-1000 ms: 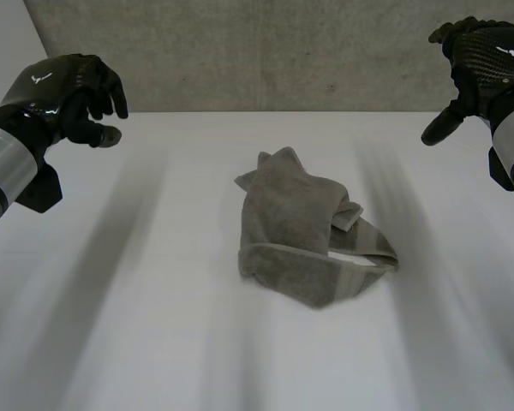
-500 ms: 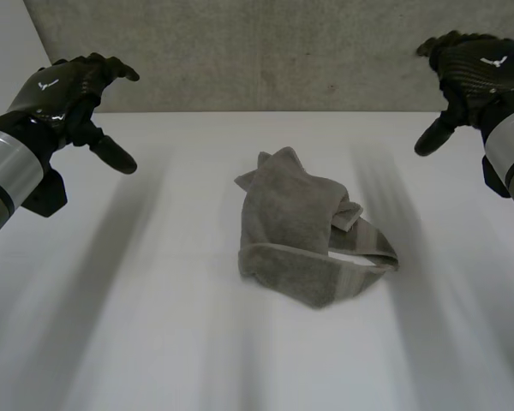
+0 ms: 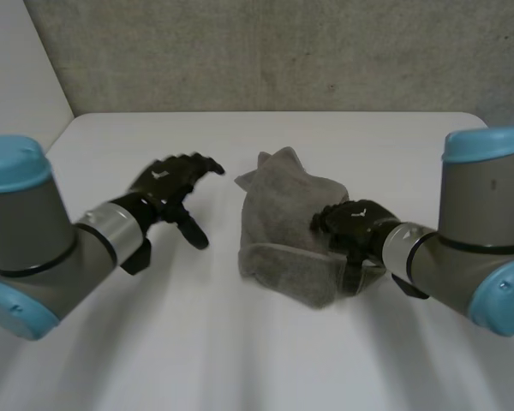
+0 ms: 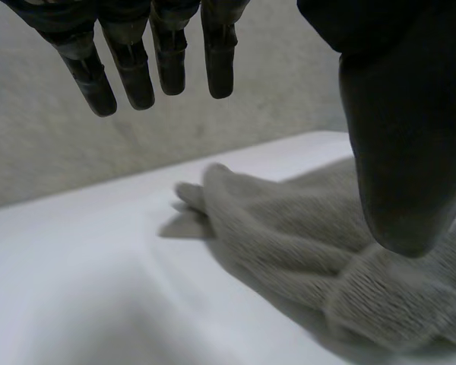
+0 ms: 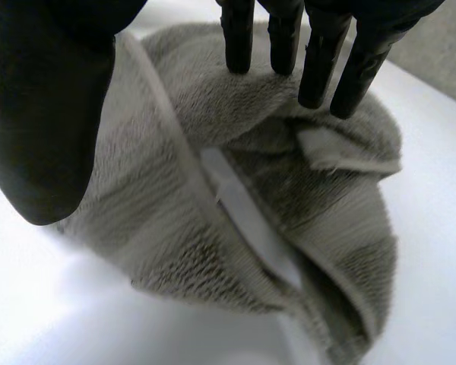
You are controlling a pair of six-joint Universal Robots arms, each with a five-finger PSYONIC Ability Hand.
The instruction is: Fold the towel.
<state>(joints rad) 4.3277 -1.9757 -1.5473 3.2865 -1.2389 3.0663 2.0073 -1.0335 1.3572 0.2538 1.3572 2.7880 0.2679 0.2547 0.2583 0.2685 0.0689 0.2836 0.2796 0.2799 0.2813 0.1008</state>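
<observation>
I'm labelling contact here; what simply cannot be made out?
Head view: the right robot hand covers the right side of the towel; contact unclear.
Left wrist view: the left robot hand hides part of the towel behind its thumb.
Right wrist view: white strip in the fold, tag or table, unclear.

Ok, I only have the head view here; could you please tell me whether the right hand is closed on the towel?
Observer: No. In its wrist view the right hand is open, thumb and straight fingers spread over the towel.
Operator: Is anything lying between them?
Observer: A white label, in the towel's fold.
Operator: And the left hand, please?
Observer: The left hand is open too, with a towel corner just beyond its fingertips.
</observation>
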